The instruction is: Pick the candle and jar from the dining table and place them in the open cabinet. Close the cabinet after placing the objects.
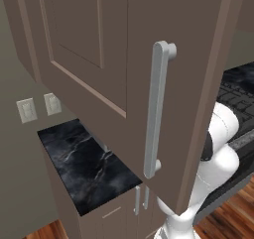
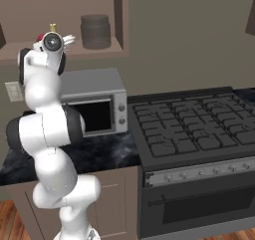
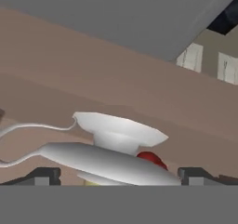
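- Candle (image 2: pixel 52 27): it stands upright on the shelf (image 2: pixel 94 50) of the open cabinet, its yellowish tip showing just above the hand in the right base view. That puts it where the task wants it.
- Its clear-silvery holder (image 3: pixel 118 137) shows very close in the hand view, with its thin side handle reaching off to the left. The wide, flat base likely keeps the thin stick upright without support.
- Ball (image 3: pixel 149 157): a small red ball just behind the holder and partly hidden by it, on the same shelf. Both things sit near the shelf's front edge, probably because the arm reaches in from below and in front.
- Fingers (image 3: pixel 44 175): spread as wide as they go, one tip on each side of the holder. I cannot tell whether either tip touches it, but they look like a release, not a grip.
- The jar, a dark canister (image 2: pixel 95 31), stands further along the shelf, well apart from the candle, so it did not crowd the placing.
- Cabinet door (image 1: pixel 99 44): swung out toward the left base camera, with its long pale bar handle (image 1: pixel 156 109) facing it. Closing it looks like the remaining step, and the hand must clear the shelf first.
- Below are the grey microwave (image 2: pixel 94 104) and a black marble table (image 1: pixel 84 163), with the stove (image 2: pixel 194 129) beside them.
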### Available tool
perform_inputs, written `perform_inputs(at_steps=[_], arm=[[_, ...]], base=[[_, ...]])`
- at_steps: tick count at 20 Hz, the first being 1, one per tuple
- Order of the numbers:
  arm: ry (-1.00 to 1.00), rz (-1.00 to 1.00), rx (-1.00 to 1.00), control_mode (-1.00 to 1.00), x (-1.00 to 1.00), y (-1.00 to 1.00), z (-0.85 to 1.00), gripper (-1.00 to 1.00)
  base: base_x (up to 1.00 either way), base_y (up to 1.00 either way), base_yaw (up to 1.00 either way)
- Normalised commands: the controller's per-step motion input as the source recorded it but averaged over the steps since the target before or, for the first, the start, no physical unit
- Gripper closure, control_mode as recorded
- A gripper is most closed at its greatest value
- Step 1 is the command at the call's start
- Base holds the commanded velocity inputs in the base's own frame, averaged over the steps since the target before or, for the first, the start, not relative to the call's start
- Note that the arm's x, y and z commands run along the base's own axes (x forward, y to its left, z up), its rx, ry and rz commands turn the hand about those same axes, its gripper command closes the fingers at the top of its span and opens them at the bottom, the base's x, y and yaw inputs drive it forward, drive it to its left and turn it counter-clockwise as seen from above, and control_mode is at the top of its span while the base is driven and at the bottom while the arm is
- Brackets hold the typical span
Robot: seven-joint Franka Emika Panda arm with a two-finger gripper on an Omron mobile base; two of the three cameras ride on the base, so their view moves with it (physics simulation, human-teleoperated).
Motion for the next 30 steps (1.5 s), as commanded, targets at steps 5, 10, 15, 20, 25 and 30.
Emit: perform_inputs(at_steps=[5,10,15,20,25,30], arm=[[0.00,0.00,0.00,-1.00,0.46,0.00,0.00,-1.00],[0.00,0.00,0.00,-1.00,0.43,0.00,0.00,-1.00],[0.00,0.00,0.00,-1.00,0.24,0.00,0.00,-1.00],[-0.03,0.00,0.02,-1.00,-0.23,0.00,0.00,-1.00],[-0.09,0.01,0.03,-1.00,-0.71,-0.13,0.00,-1.00],[-0.09,0.02,0.01,-1.00,-0.61,-0.27,0.00,-1.00]], base=[[0.00,0.00,0.00],[0.00,0.00,0.00],[0.00,0.00,0.00],[0.00,0.00,0.00],[0.00,0.00,0.00],[0.00,0.00,0.00]])
